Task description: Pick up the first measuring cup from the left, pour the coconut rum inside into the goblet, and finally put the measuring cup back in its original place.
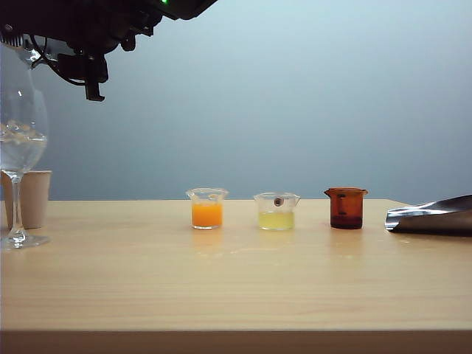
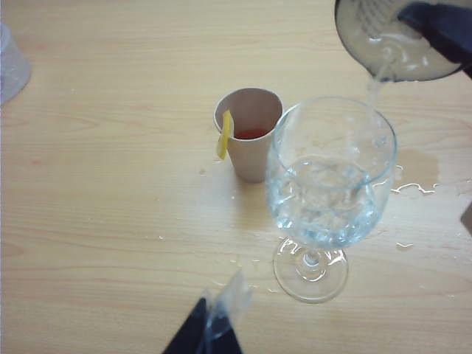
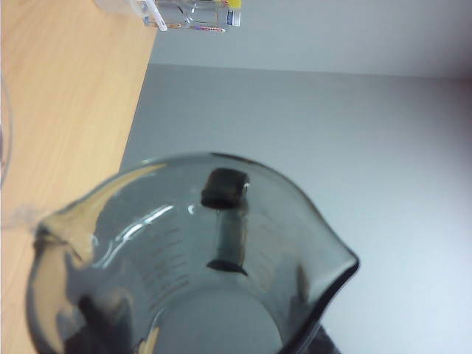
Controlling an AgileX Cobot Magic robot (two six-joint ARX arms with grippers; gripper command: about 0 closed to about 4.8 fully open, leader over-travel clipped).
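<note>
At the upper left of the exterior view the right gripper clasps the tipped first measuring cup by its wall, light, rigid, wet-slick plastic to my eye, streaming coconut rum into the fragile goblet, while the left gripper, low in its own view, can't be judged parted or closed.

Smoky grey measuring cup tipped above goblet, clear rum streaming off its spout into bowl. Goblet upright on table, ice and liquid inside.
</note>
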